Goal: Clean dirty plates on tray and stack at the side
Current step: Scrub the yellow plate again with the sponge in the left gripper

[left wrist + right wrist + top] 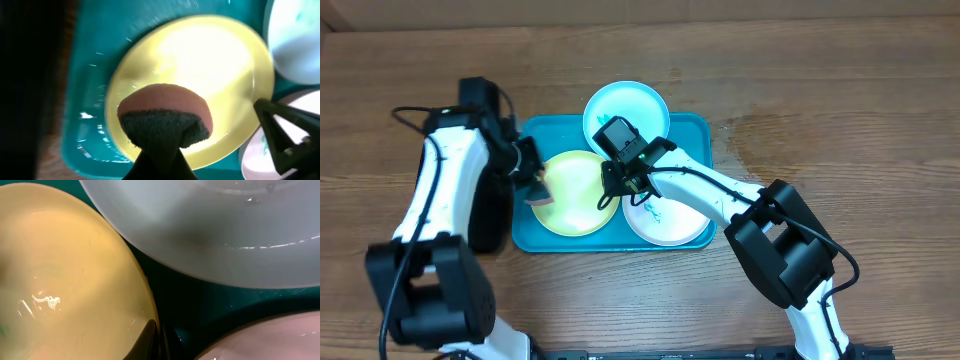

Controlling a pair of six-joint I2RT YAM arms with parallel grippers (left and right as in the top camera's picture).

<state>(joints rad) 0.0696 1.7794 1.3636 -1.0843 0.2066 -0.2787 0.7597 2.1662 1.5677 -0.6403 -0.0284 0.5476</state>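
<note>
Partly under left pincer (534, 186): yellow-green plate (578, 197)

White plate (675, 228) partly hidden under right arm (705, 188).

my left arm (440, 190) and right arm (705, 195), white shells, chunky black joints, thin black cables, black left end effector (534, 183), black right end effector (612, 192)

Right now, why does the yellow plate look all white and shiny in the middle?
Left wrist view: bright light glare washes out the middle of the yellow plate, and the picture's left edge is filled by a black object. Right wrist view: the camera is so close that the plate looks soft, with only small glints. Overhead view: even light, sharp, no strong glare.
</note>
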